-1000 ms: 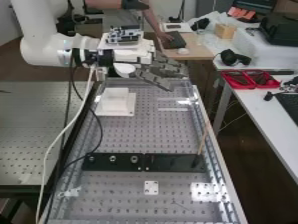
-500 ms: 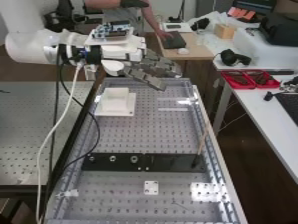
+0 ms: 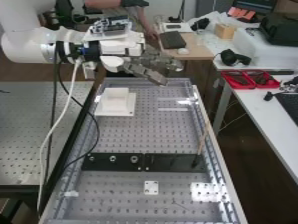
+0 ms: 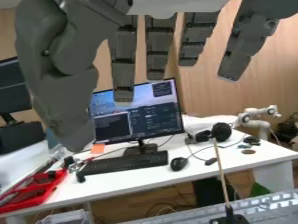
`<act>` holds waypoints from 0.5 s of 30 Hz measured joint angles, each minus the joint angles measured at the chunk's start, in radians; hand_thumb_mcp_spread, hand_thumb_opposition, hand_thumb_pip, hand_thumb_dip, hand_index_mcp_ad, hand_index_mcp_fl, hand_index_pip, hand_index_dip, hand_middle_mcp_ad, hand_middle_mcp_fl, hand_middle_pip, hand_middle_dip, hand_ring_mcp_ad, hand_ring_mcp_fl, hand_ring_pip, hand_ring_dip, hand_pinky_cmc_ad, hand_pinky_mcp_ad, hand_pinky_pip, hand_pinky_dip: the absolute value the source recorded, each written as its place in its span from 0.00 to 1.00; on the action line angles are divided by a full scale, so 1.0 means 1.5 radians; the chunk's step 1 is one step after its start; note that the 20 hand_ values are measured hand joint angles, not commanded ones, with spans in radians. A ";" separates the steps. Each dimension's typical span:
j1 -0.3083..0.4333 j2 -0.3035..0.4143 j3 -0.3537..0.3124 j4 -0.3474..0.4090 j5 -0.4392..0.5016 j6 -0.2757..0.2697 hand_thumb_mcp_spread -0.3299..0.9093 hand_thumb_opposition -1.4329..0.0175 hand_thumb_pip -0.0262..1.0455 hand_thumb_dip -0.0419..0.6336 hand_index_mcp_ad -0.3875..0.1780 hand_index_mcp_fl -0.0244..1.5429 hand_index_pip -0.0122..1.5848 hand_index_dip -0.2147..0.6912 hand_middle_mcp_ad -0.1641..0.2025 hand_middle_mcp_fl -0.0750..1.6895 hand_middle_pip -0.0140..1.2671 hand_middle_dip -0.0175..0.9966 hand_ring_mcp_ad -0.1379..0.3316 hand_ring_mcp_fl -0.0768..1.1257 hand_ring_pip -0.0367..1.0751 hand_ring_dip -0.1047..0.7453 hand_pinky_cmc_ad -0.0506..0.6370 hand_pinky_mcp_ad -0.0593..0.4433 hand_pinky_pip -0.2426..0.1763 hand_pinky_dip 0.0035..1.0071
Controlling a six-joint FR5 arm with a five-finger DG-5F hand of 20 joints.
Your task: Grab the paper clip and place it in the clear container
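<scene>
"How are the fingers (image 3: 148, 73)?"

"Straight and spread apart, above the far end of the bench (image 3: 146, 135)."

"Just beyond them, nearer the camera?"

"A white block (image 3: 116, 99) on its square base, then a black strip (image 3: 169, 163)."

"And the paper clip?"

"A thin dark line (image 3: 178, 204) lies near the small white plate (image 3: 151, 185), too small to tell whether that's it."

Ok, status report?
Hand open, empty, high at bench's far end. Paper clip: can't make out where. Tan stick standing up from black plate, possible obstacle.
</scene>
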 joint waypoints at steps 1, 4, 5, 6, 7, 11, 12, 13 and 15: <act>-0.001 -0.001 0.001 -0.001 -0.006 -0.001 0.60 0.43 0.49 0.48 0.46 0.34 0.14 0.47 0.47 0.16 0.10 0.22 0.48 0.09 0.13 0.27 0.58 0.71 0.55 0.35; -0.004 -0.004 0.005 -0.003 -0.020 -0.004 0.59 0.43 0.49 0.48 0.46 0.34 0.13 0.47 0.47 0.16 0.11 0.22 0.48 0.09 0.13 0.26 0.58 0.71 0.55 0.35; -0.006 -0.005 0.005 -0.004 -0.025 -0.007 0.59 0.43 0.49 0.48 0.46 0.34 0.13 0.47 0.47 0.16 0.10 0.22 0.48 0.09 0.13 0.27 0.58 0.71 0.55 0.35; -0.007 -0.006 0.006 -0.004 -0.028 -0.008 0.60 0.43 0.49 0.48 0.46 0.34 0.13 0.47 0.47 0.16 0.10 0.22 0.48 0.09 0.13 0.26 0.58 0.71 0.55 0.35; -0.008 -0.007 0.007 -0.005 -0.034 -0.009 0.59 0.43 0.49 0.48 0.46 0.34 0.13 0.47 0.47 0.16 0.10 0.22 0.48 0.09 0.13 0.26 0.58 0.71 0.55 0.35; -0.016 -0.012 0.013 -0.015 -0.054 -0.016 0.60 0.43 0.49 0.48 0.46 0.35 0.13 0.48 0.47 0.16 0.10 0.22 0.48 0.09 0.13 0.26 0.58 0.71 0.55 0.35; -0.017 -0.013 0.014 -0.016 -0.056 -0.017 0.60 0.43 0.49 0.48 0.46 0.35 0.13 0.48 0.47 0.16 0.11 0.22 0.48 0.09 0.13 0.26 0.58 0.71 0.55 0.35; -0.018 -0.014 0.015 -0.020 -0.059 -0.019 0.59 0.43 0.49 0.48 0.46 0.35 0.12 0.48 0.47 0.16 0.10 0.22 0.48 0.09 0.13 0.26 0.58 0.71 0.55 0.35; -0.020 -0.015 0.016 -0.021 -0.061 -0.020 0.60 0.43 0.48 0.49 0.46 0.35 0.12 0.48 0.47 0.16 0.11 0.22 0.48 0.09 0.13 0.26 0.58 0.71 0.55 0.35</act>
